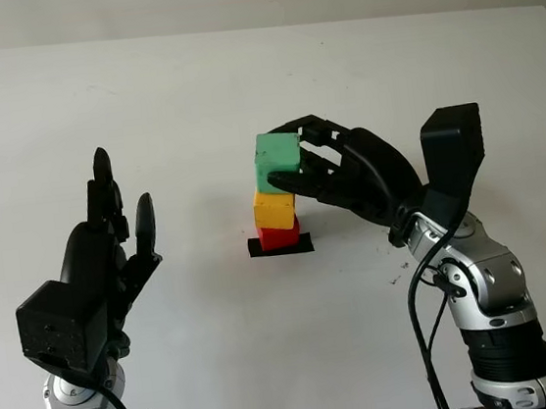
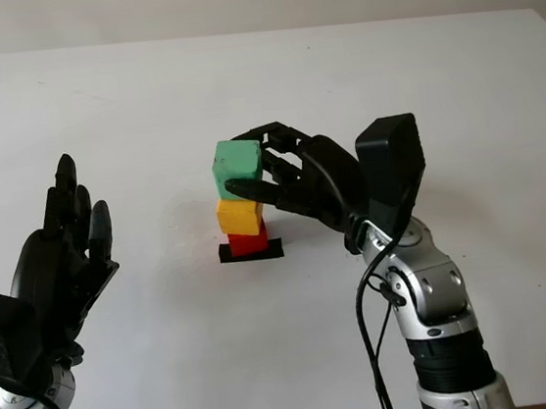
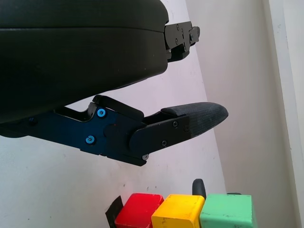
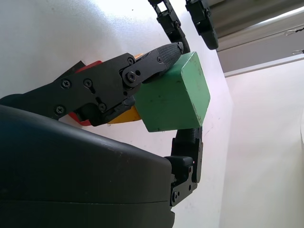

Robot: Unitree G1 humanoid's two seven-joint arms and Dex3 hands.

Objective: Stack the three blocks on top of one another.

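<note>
The right robot hand [image 1: 299, 158] grips a green cube-shaped block [image 1: 278, 154] at the top of a three-block column on a plain white surface [image 1: 239, 80], its black fingers [image 1: 309, 125] curled over the far top edge and a thumb pressed to the block's near face. Directly beneath that hand's fingertips, the green block sits on a yellow cube-shaped block [image 1: 274, 207], which in turn stands on a red cube-shaped block [image 1: 278, 234]; the red block rests on a small black flat square patch [image 1: 280, 247] lying on the surface. The green block looks slightly offset and tilted against the yellow one below it. The right wrist view shows the clamp at close range: one finger lies across the green block's upper edge, another presses from the opposite side, with slivers of yellow and red visible behind the fingers. The head views, by contrast, show the whole column and the silver forearm [image 1: 485, 289] trailing back from the right robot hand. The left robot hand [image 1: 110, 245] is open, raised above the surface well apart from the stack on the side opposite the right robot hand, holding nothing. Its wrist view takes in the three blocks side-on in a row, red, yellow, green, beyond one outstretched finger [image 3: 190, 121], together with a corner of the black patch.
</note>
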